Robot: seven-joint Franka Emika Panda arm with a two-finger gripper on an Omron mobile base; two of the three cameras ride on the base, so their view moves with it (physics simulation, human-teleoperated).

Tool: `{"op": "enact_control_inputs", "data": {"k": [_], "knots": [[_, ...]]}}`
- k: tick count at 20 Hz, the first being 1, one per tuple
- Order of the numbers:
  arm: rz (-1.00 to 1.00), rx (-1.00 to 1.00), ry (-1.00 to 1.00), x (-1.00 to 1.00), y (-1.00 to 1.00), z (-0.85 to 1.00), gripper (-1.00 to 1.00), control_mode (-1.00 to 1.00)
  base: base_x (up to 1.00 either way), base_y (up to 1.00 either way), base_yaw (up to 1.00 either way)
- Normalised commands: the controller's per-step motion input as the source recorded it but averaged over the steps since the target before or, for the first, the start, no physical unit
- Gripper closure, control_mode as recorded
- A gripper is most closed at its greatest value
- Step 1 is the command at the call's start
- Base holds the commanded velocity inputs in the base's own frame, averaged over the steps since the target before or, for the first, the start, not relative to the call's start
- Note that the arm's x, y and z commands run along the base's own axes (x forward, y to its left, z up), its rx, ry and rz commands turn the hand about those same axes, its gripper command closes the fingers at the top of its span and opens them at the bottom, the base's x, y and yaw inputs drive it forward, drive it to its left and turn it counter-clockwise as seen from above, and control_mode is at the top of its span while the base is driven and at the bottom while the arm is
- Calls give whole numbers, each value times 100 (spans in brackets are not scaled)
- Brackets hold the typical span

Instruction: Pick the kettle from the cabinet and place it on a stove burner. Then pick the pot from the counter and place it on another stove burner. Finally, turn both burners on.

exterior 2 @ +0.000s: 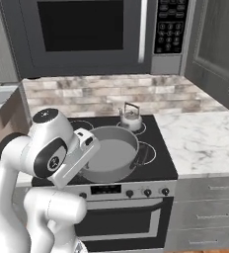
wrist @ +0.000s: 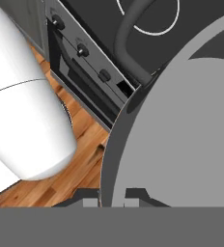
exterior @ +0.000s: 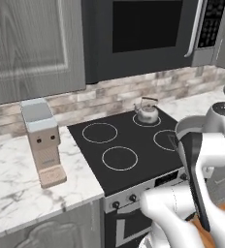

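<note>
So, nearest the camera first: the gripper [wrist: 112,195] is pinched tight on the rim of the pot [exterior 2: 109,154]. In the hand view the two dark tips sit either side of the thin grey wall at the bottom, jaws nearly together with just the rim between them. The pot is carried, not resting, as far as I can judge: from the right base view it hangs over the front half of the cooktop [exterior: 92,155], its near edge out past the knob panel [exterior 2: 146,191], and the hand view looks straight down past the rim at the oven front and the wood floor.

The thing that matters for the set-down is how the pot lies from the rings. It's wide and shallow, and its body stretches away from the tips toward the back of the stove. One of its dark loop handles [wrist: 128,43] arcs over a white ring outline in the hand view. In the right base view the front right burner [exterior 2: 147,153] peeks out from under the pot's right edge, so the pot looks partly over it already but sits left of centre on that ring.

Further back, the kettle [exterior 2: 131,118] is upright on the rear burner, just beyond the pot's far rim and apart from it. I'd guess there's not much spare room there, so lowering should go straight down, not pushing back. The counter [exterior 2: 205,138] lies off to the right.
</note>
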Motion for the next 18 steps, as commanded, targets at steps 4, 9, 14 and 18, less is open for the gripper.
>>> {"op": "enact_control_inputs", "data": {"k": [4, 9, 14, 18], "knots": [[0, 0, 0, 0, 0, 0, 100, 100, 46, 0, 0], [0, 0, 0, 0, 0, 0, 100, 100, 45, 0, 0], [0, 0, 0, 0, 0, 0, 100, 100, 35, 0, 0], [0, 0, 0, 2, 0, 0, 100, -100, 5, 0, 0]]}}
